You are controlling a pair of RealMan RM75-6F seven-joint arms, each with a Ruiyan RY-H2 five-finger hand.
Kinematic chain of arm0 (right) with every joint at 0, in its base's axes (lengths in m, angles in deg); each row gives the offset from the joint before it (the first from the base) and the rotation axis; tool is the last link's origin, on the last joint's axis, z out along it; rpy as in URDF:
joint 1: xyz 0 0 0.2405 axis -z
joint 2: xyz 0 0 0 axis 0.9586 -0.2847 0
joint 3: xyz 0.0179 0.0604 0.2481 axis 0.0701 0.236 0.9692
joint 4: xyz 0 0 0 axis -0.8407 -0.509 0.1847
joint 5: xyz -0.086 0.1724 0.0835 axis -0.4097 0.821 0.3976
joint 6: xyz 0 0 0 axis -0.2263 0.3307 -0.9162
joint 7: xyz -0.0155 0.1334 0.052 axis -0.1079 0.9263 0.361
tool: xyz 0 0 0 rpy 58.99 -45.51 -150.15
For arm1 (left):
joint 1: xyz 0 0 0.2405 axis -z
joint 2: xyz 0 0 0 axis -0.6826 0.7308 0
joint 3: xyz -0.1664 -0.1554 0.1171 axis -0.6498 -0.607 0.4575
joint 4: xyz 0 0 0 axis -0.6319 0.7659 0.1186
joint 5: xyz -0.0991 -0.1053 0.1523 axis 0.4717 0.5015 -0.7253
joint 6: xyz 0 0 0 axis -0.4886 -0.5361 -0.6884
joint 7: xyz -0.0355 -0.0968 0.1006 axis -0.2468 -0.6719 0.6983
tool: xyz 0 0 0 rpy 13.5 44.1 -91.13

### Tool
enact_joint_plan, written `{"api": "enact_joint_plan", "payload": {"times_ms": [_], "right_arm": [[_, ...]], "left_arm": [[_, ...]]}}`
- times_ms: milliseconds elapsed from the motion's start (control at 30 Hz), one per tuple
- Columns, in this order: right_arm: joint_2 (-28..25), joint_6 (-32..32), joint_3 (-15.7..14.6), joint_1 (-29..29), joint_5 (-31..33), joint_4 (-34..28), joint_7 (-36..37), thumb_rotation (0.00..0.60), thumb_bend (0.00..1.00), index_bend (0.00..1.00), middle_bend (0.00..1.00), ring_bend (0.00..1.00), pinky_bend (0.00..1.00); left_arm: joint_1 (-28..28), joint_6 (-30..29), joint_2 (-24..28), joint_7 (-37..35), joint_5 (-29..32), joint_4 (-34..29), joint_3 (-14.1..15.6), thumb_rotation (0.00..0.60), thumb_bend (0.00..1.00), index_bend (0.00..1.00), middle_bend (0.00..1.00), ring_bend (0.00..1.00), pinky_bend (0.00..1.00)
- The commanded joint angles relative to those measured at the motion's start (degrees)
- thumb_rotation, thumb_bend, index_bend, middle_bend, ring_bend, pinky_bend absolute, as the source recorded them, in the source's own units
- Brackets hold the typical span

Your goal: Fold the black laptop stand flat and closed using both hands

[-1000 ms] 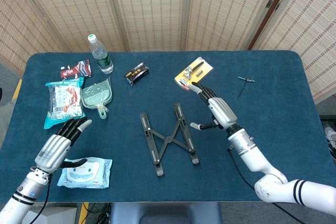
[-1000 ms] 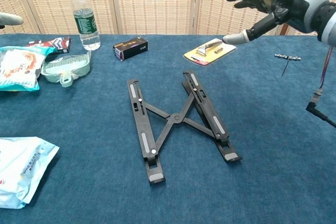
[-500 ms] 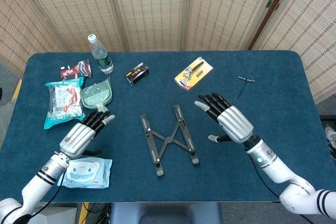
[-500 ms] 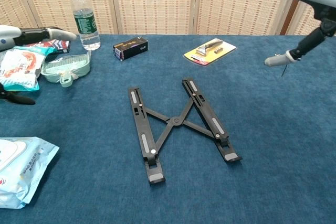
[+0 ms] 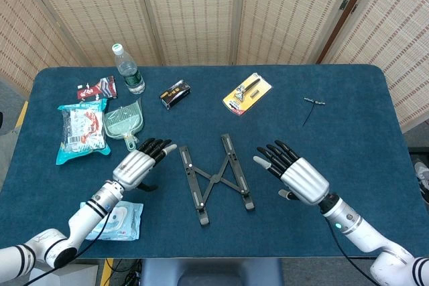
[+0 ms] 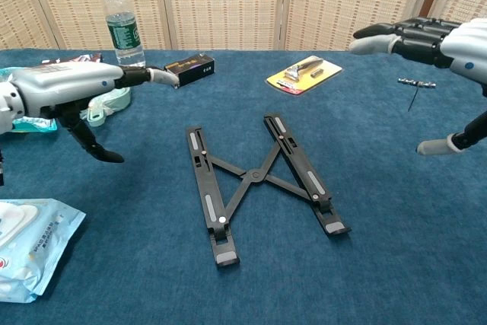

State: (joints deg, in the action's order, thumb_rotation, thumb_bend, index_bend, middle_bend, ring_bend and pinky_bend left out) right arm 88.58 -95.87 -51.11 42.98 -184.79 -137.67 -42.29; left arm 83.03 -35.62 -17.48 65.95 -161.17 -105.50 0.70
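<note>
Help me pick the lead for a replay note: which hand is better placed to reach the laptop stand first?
Left, narrowly. The left hand hovers open with fingertips almost at the near rail of the laptop stand. The right hand, also open, sits a bit further from its rail. Neither touches it.

I get bright, even overhead light in both views, soft faint shadows on the table (image 5: 348,112), no glare, sharp focus, slight edge distortion in chest view.
</note>
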Motion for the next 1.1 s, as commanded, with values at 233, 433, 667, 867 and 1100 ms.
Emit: {"api": "enact_joint_plan", "payload": {"times_ms": [233, 433, 667, 867, 1100], "right_arm": [[6.1, 3.1, -0.6, 0.8, 0.6, 5.5, -5.3, 0.6, 0.0, 0.0, 0.0, 0.0, 0.0], [9.1, 4.3, -0.9, 0.6, 0.2, 8.2, -7.2, 0.6, 0.0, 0.0, 0.0, 0.0, 0.0], [11.8, 6.6, -0.8, 0.6, 1.8, 11.3, -8.0, 0.6, 0.0, 0.0, 0.0, 0.0, 0.0], [14.2, 6.9, 0.0, 0.0, 2.1, 13.7, -8.7, 0.6, 0.0, 0.0, 0.0, 0.0, 0.0], [17.8, 7.5, 0.0, -0.5, 2.3, 17.5, -9.2, 0.6, 0.0, 0.0, 0.0, 0.0, 0.0]], "left_arm": [[3.9, 3.9, -6.5, 1.6, 4.6, 6.7, -1.7, 0.6, 0.13, 0.0, 0.0, 0.0, 0.0], [4.7, 4.7, -9.0, 1.1, 6.4, 9.8, -1.9, 0.6, 0.13, 0.0, 0.0, 0.0, 0.0], [5.5, 5.2, -11.0, -0.2, 7.5, 11.2, -2.1, 0.6, 0.13, 0.0, 0.0, 0.0, 0.0], [6.7, 5.9, -13.0, -0.9, 8.3, 12.7, -2.6, 0.6, 0.13, 0.0, 0.0, 0.0, 0.0], [7.4, 6.8, -14.3, -1.3, 9.0, 14.4, -2.4, 0.6, 0.13, 0.0, 0.0, 0.0, 0.0]]}}
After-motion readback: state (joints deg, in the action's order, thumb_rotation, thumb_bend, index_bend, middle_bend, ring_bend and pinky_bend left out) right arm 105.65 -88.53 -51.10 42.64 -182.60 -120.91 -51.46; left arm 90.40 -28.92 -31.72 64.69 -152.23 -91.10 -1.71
